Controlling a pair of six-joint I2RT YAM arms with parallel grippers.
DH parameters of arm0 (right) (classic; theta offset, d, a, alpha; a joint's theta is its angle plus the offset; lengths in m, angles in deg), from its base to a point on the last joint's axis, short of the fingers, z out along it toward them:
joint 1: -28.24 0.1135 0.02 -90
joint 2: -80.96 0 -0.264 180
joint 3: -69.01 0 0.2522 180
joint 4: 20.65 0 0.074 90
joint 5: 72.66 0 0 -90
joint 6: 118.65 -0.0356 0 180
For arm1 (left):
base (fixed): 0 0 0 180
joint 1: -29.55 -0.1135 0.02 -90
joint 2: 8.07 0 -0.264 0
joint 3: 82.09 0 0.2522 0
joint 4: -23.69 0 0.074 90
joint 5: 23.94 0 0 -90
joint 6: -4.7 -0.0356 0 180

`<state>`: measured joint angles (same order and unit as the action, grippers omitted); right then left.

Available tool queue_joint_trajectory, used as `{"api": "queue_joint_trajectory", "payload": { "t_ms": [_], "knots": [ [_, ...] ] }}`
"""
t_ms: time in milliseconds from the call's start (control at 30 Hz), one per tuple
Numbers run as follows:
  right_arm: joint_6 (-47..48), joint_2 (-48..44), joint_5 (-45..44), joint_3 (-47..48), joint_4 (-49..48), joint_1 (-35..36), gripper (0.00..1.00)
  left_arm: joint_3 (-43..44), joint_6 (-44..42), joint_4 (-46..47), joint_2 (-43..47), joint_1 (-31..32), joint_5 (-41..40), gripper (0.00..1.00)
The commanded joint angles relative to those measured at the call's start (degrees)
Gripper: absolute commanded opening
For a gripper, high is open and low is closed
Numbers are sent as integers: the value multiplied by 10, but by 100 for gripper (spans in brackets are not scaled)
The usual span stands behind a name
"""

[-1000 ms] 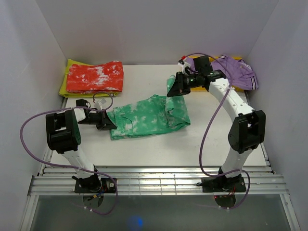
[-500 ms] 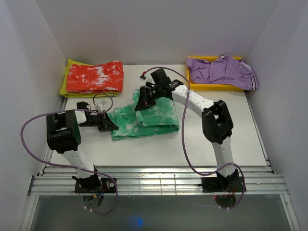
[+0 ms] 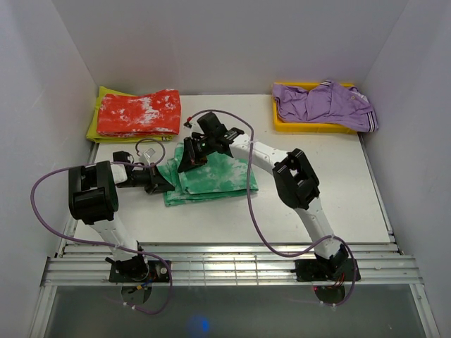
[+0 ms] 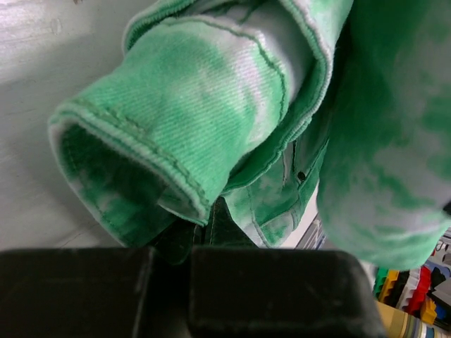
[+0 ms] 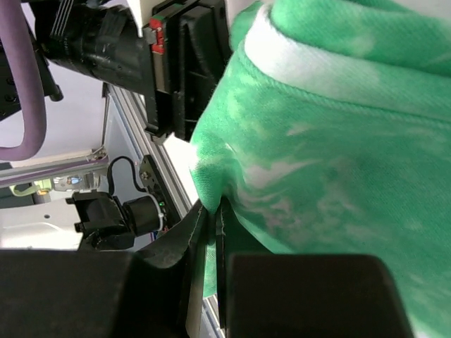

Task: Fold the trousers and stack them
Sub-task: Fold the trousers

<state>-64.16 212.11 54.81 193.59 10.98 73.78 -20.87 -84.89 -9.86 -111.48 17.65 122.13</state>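
I see the soft bright green trousers with white tie-dye blotches [image 3: 215, 176] lying folded on the white table [image 3: 338, 190], a little left of its middle. My left gripper [image 3: 163, 184] is clamped on their left edge. My right gripper [image 3: 186, 160] pinches a fold of the same cloth, just beside the left one.
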Motion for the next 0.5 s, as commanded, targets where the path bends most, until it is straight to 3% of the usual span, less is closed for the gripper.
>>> {"api": "queue_joint_trajectory", "payload": {
  "t_ms": [0,433,467],
  "knots": [
    [-28,9,19,34,-47,23,8,-17,14,16,-3,5,0,0],
    [-49,57,13,46,-65,56,8,-18,7,7,-1,5,-4,0],
    [-49,59,13,45,-66,56,8,-17,7,5,-2,5,-5,4]
  ]
}}
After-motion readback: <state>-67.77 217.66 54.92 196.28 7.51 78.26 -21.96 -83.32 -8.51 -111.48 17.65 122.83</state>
